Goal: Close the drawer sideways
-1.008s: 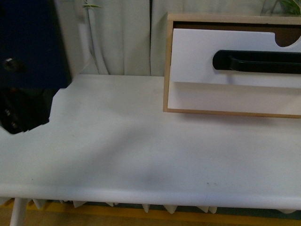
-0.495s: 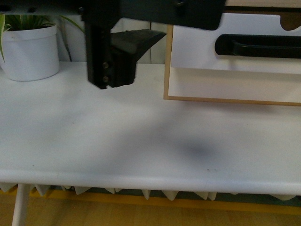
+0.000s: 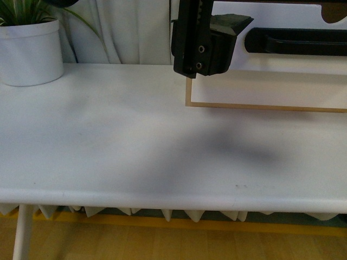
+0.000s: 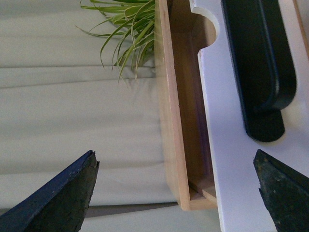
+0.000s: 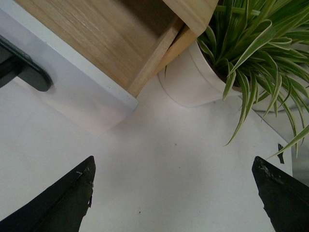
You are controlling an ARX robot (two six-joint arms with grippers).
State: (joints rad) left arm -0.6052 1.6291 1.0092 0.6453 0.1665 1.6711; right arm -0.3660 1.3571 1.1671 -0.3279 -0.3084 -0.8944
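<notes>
- Drawer (image 3: 293,62) is at the back right of the table (image 3: 135,151). It has a white front with a long black handle (image 3: 295,40) and sits in its light-wood box (image 3: 260,106). The front view crops it at the top and right, so only a sliver of the notch (image 3: 333,12) shows.
- It stands partly pulled out. The left wrist view shows a gap behind the front panel, looking into the box. The right wrist view shows the drawer's bare wooden side sticking out past the frame.
- Left gripper (image 4: 174,193) is spread wide, its fingertips (image 4: 63,198) far apart, facing the drawer front near one end of the handle. It's touching nothing I can see. In the front view it's a black lump over the box's left edge (can't really make out the fingers there).
- Right gripper (image 5: 171,198) is also spread wide and empty, over bare table near the drawer's corner.
- White plant pot (image 3: 30,51) sits at the far left, well apart from the box, with its leaves mostly cropped.
- Another pot (image 5: 188,82) with striped leaves is just beside the box. I can't tell whether it touches.
</notes>
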